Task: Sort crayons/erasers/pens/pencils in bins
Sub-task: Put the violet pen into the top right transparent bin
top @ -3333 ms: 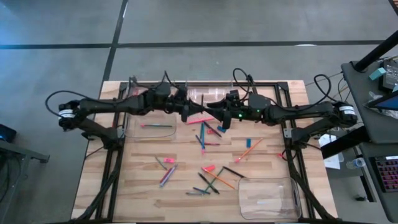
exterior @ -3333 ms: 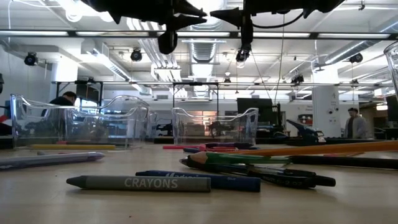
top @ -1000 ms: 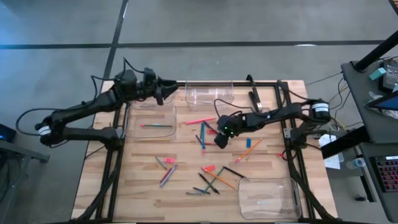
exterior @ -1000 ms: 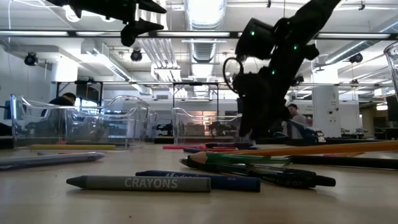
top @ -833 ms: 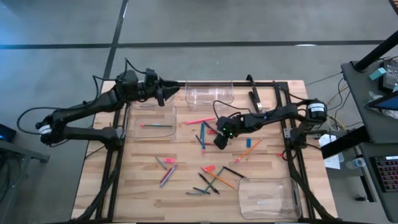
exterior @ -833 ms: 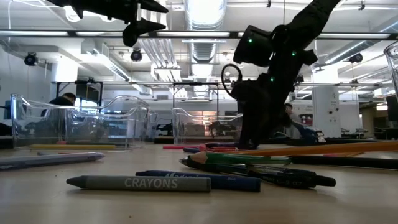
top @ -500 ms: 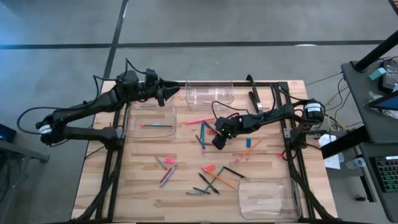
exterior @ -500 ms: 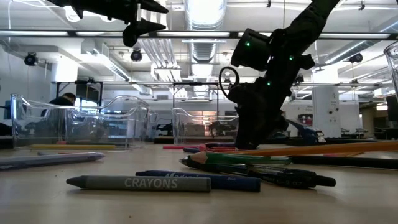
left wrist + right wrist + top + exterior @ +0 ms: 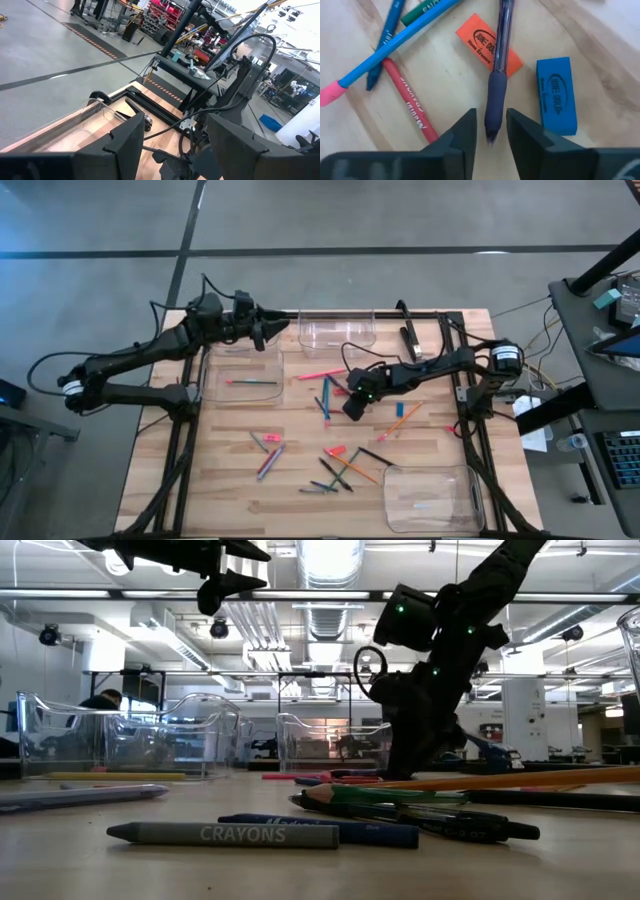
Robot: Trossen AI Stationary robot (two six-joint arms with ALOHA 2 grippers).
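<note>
In the right wrist view a dark pen (image 9: 501, 40) lies on the table, its shaft across an orange eraser (image 9: 475, 37), with a blue eraser (image 9: 557, 95) beside it. My right gripper (image 9: 490, 131) (image 9: 350, 406) slants down over the middle of the table, its fingers closed in on the pen's grip end. My left gripper (image 9: 279, 330) (image 9: 175, 150) hangs open and level in the air over the far-left bin (image 9: 208, 378), touching nothing. A stick (image 9: 250, 382) lies in that bin. My right gripper has the pen's dark rubber grip (image 9: 495, 95), close to the tip, between its two fingers. The fingers (image 9: 466, 131) slant down from above and from the table's right. The pen lies flat on the table, its shaft resting on the orange eraser.
A blue pencil with a pink end (image 9: 395, 42) and a red crayon (image 9: 410, 102) lie close by. More sticks (image 9: 335, 465) lie scattered toward the near edge. A clear bin (image 9: 337, 340) stands at the far edge and another (image 9: 430, 480) at the near right corner.
My right arm has come down a long way to the pen in the middle of the table. The sticks and erasers lie where they were.
</note>
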